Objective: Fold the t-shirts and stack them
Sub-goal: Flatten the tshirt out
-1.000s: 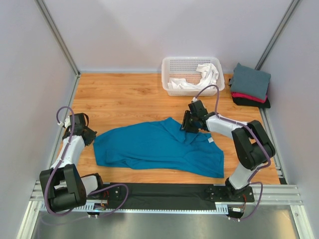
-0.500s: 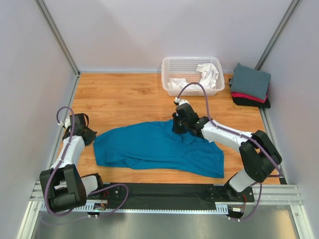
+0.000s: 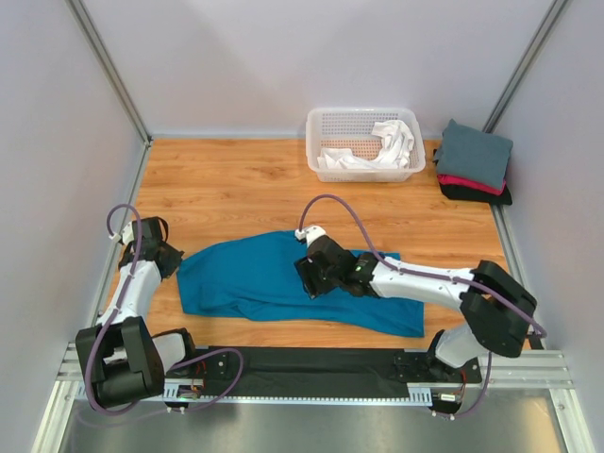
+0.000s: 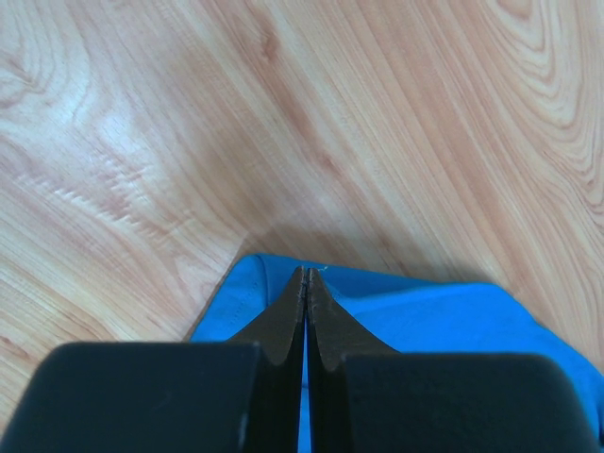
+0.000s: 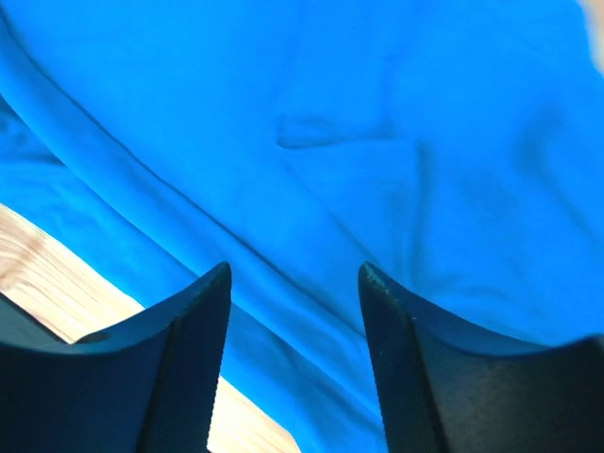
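Observation:
A large teal-blue t-shirt (image 3: 245,278) lies rumpled across the middle of the wooden table. My right gripper (image 3: 304,278) hovers over its centre, open, with only blue cloth (image 5: 377,113) below the fingers and nothing between them. At the shirt's left corner (image 4: 453,311) my left gripper (image 3: 168,260) is shut, its tips (image 4: 304,276) over the cloth edge. Whether any cloth is pinched does not show. Folded shirts are stacked at the back right: slate-grey (image 3: 474,151) on top, then red-pink (image 3: 462,182), then black (image 3: 472,195). A white shirt (image 3: 392,142) lies crumpled in the basket.
The white lattice basket (image 3: 326,123) stands at the back centre-right. Grey walls close in the table on three sides. A black strip (image 3: 311,363) and a metal rail run along the near edge between the arm bases.
My right gripper has travelled left and nearer, from the shirt's far edge to its middle, and its jaws now stand open. The left arm has not moved.

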Controlling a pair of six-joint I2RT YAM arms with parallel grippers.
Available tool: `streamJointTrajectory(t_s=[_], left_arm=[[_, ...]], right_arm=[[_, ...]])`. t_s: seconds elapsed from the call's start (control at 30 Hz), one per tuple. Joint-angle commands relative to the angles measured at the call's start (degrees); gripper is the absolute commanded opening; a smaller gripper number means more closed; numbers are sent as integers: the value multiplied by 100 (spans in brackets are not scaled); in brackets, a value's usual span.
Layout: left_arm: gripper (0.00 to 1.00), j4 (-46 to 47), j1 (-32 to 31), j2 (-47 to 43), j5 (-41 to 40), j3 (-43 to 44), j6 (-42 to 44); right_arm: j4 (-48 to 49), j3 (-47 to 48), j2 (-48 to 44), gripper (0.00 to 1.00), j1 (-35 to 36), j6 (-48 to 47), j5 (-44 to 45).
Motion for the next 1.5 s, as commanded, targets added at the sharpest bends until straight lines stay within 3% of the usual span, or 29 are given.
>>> streamJointTrajectory(t_s=[0.0, 0.2, 0.37, 0.5, 1.1, 1.47], left_arm=[[0, 193, 17, -130, 17, -28, 46], [0, 219, 17, -112, 34, -63, 37], [0, 210, 17, -130, 43, -45, 46], [0, 184, 17, -147, 52, -45, 63], [0, 219, 17, -112, 34, -45, 63], [0, 219, 17, -147, 52, -54, 63]], right_arm=[[-209, -3, -799, 62, -78, -48, 382], [-114, 5, -758, 65, -473, -74, 409], [432, 215, 68, 61, -684, -591, -301], [344, 567, 666, 55, -763, -681, -321], [450, 858, 1185, 46, -878, -593, -471], [414, 814, 1151, 47, -1124, -558, -434]])
